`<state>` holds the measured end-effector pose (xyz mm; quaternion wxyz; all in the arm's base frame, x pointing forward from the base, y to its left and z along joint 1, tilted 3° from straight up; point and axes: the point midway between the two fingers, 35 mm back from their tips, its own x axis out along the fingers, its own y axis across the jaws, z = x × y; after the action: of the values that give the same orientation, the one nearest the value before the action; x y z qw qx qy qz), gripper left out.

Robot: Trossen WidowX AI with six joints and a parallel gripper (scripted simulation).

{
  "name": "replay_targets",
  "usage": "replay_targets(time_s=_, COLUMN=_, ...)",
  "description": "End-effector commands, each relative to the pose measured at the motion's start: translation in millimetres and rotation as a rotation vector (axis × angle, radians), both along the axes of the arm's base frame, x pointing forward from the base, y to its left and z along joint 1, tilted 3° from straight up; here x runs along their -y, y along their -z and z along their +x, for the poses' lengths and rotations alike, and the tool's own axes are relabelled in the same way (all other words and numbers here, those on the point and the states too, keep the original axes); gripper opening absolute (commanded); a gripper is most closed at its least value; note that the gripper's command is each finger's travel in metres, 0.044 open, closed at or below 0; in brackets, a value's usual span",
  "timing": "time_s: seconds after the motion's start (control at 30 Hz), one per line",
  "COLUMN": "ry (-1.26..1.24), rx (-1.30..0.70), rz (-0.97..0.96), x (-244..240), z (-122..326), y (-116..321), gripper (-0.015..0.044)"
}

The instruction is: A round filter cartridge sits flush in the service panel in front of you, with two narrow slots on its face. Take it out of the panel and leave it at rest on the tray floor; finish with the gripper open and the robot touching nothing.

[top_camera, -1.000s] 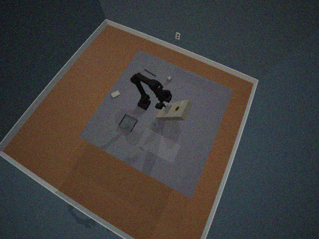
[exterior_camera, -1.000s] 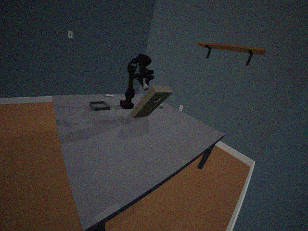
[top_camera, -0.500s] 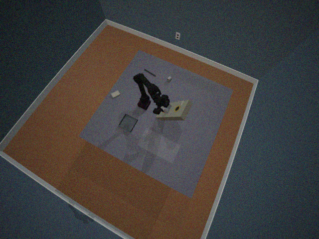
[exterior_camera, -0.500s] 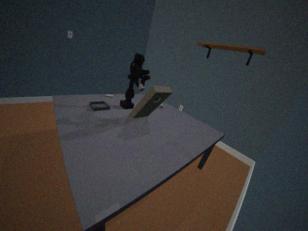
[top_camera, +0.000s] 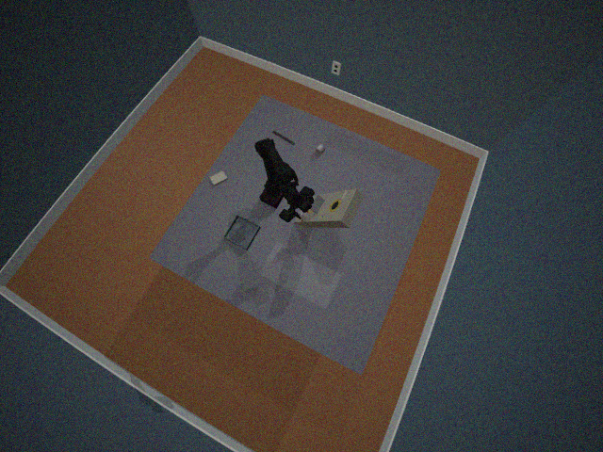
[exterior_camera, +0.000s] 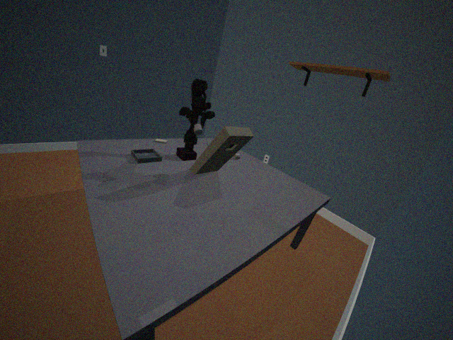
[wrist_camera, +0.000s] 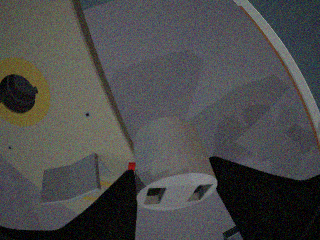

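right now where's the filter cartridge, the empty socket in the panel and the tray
filter cartridge (wrist_camera: 175, 160), wrist view, on its pale side wall
socket (wrist_camera: 18, 92), wrist view, on the dark hole inside the yellow ring
tray (top_camera: 235, 225), top view, on its dark left rim

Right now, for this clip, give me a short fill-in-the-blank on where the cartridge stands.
1. The end effector is shut on the ____.
2. The socket in the panel is ____.
3. The face of the cartridge shows ____ slots.
4. The ring around the socket is ____.

Missing words: cartridge; empty; two; yellow
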<state>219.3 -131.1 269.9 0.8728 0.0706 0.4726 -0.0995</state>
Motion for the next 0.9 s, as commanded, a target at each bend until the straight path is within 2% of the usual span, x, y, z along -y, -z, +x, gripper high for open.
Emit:
replay_targets(time_s=0.0, ry=0.12, rx=-0.005, rz=0.006, x=20, z=-11, y=4, gripper=0.0)
replay_targets(time_s=0.87, ry=0.823, rx=-0.012, rz=0.038, x=113, z=-109, y=27, gripper=0.0)
